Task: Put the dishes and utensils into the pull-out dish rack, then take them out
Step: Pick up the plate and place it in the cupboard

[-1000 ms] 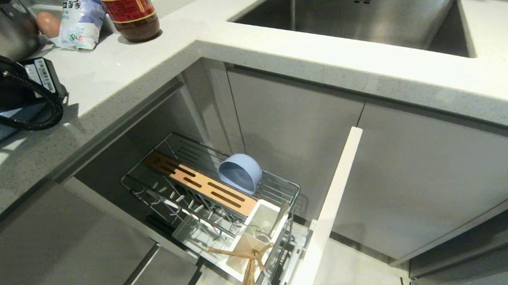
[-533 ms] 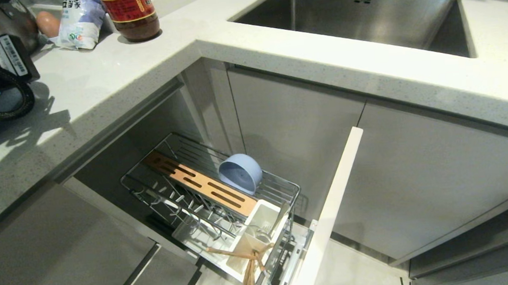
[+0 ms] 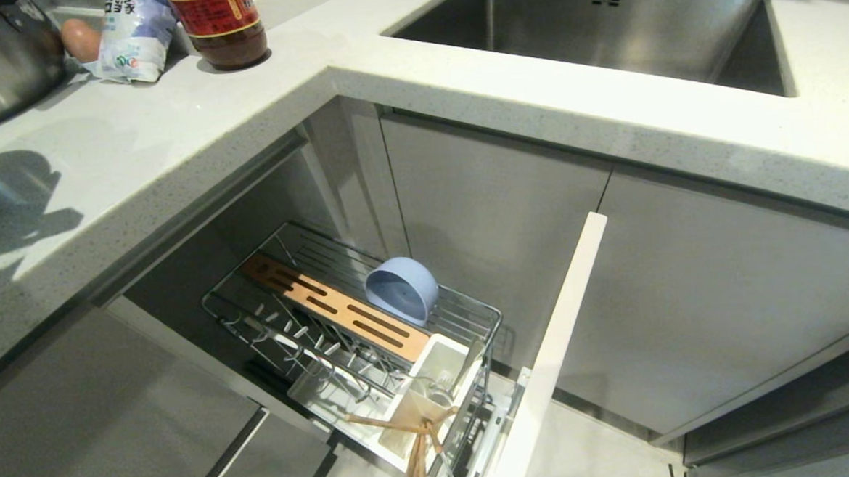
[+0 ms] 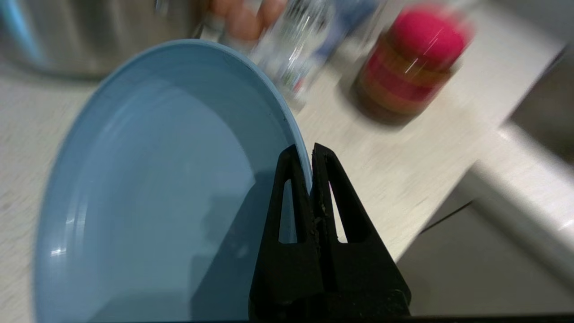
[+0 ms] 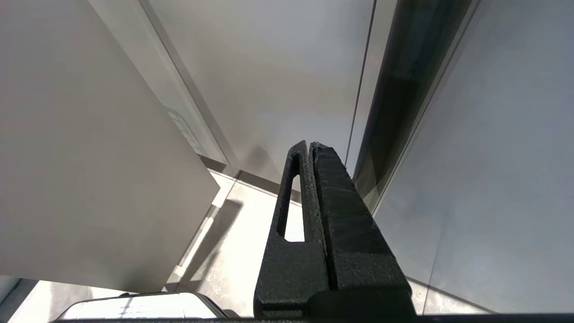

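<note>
In the left wrist view my left gripper (image 4: pixel 307 152) is shut on the rim of the pale blue plate (image 4: pixel 157 202), which hangs tilted above the countertop (image 4: pixel 403 179). Neither shows in the head view. The pull-out dish rack (image 3: pixel 338 252) stands drawn out below the counter. The blue bowl (image 3: pixel 402 289) lies on its side in the rack. The wooden chopsticks (image 3: pixel 415 453) stick out of the white utensil cup (image 3: pixel 442 361), with metal utensils (image 3: pixel 440 390) beside them. My right gripper (image 5: pixel 309 146) is shut on nothing, parked low by the cabinet fronts.
A steel pot (image 3: pixel 1 57), an egg (image 3: pixel 80 38), a bag (image 3: pixel 134 35) and a red-lidded jar (image 3: pixel 218 24) stand at the counter's back left. The steel sink (image 3: pixel 602 25) lies at the back right. The rack's pale cabinet front (image 3: pixel 554 355) juts out.
My left arm has gone off the left edge of the head view, taking the plate with it. Only its shadow stays on the counter. The rack and its contents have not moved.
</note>
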